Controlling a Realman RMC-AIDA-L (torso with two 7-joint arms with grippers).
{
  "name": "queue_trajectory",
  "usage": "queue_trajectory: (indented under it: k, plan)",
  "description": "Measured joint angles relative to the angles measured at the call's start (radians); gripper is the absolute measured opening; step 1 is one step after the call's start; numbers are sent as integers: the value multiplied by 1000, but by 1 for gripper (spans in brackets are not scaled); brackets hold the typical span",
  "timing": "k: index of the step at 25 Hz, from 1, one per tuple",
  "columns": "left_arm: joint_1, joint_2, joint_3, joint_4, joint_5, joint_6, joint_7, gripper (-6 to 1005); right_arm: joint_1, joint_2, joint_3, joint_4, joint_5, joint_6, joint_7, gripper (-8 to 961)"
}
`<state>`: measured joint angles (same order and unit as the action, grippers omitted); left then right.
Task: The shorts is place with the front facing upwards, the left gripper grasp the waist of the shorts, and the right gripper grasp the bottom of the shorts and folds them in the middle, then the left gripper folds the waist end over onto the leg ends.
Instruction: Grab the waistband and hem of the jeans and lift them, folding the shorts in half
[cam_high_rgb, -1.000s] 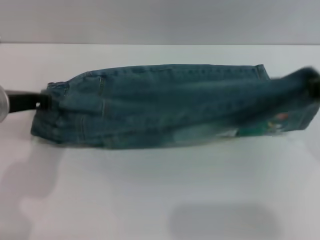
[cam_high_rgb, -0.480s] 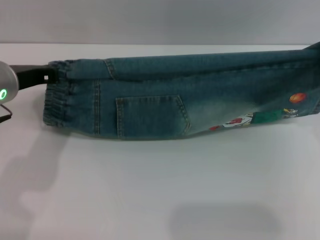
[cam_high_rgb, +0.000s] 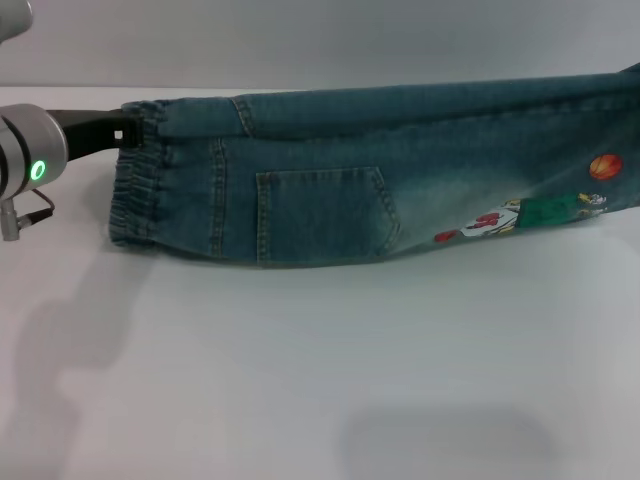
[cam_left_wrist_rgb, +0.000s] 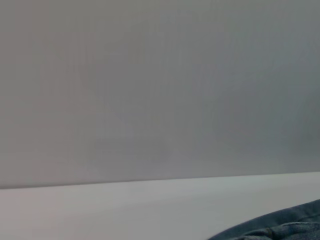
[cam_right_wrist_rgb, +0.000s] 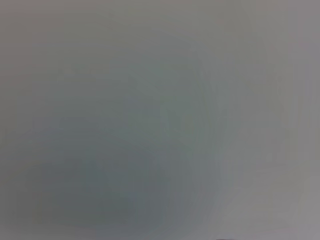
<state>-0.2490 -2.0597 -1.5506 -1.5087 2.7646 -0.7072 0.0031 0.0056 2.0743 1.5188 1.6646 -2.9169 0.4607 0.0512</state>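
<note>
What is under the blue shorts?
Under the shorts lies the white table. Their lower edge seems to touch it. The left tool holds the waist. The table behind the cloth is hidden, and the right tool is out of view.

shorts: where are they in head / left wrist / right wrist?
Head view: denim shorts span the upper frame, held off the white table; left gripper clamps the waistband at left.
Left wrist view: only a denim sliver at the lower right corner.
Right wrist view: not in it, only blank grey.
Shared landmark: the table, in head and left wrist views.
</note>
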Motion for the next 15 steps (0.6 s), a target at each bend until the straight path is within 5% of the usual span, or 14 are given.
queue_trajectory:
  k: [6, 11, 12, 13, 15]
  plan:
    - [-25, -1, 3, 58, -7, 63, 0, 69, 34, 0, 25, -107, 2, -110, 2, 90]
    - [-31, 0, 10, 96, -13, 123, 0, 69, 95, -7, 65, -367, 2, -472, -16, 113]
    - [-39, 1, 26, 166, -16, 245, 0, 69, 122, -9, 90, -438, 2, -548, -23, 117]
    - [-71, 0, 59, 327, -18, 531, -5, 62, 142, -9, 108, -488, 2, -600, -27, 122]
    - [-92, 0, 62, 379, -19, 604, -11, 47, 180, -11, 136, -565, 2, -662, -36, 131]
